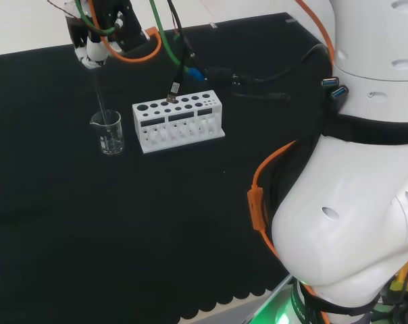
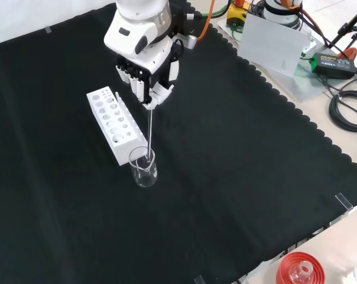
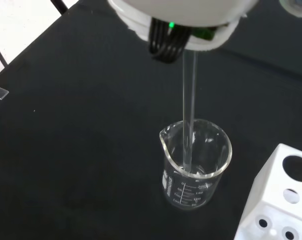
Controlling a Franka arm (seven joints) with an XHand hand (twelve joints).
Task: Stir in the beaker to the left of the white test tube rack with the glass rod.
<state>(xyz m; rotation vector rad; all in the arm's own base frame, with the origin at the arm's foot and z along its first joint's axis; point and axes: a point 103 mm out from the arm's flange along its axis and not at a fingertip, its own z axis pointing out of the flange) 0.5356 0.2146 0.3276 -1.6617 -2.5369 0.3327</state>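
In the front view, a red ribbed ring (image 2: pixel 301 267) holding a piece of clear glassware sits nearest, at the bottom edge past the scalloped border of the black cloth (image 2: pixel 237 177), which is matte and smooth across the bench. Farther in, a small clear beaker (image 2: pixel 143 167) stands upright on the cloth; it is cylindrical, thin-walled, with a pouring lip and printed graduation marks that show in the wrist view. Just behind it lies the white test tube rack (image 2: pixel 114 123), a long blocky plastic piece with rows of round holes on top; in the head view the beaker stands just left of the rack, close to it but not touching. A thin, straight, clear glass rod (image 2: pixel 150 130) runs nearly upright from above down into the beaker, its lower end inside but well above the bottom, as the wrist view shows. Above the beaker hangs the black and white hand (image 2: pixel 148 74), its fingers curled and pinching the rod's upper end. Beyond it rises the arm's glossy white rounded link (image 2: pixel 137 23). The beaker is directly below the hand, linked to it by the rod alone.
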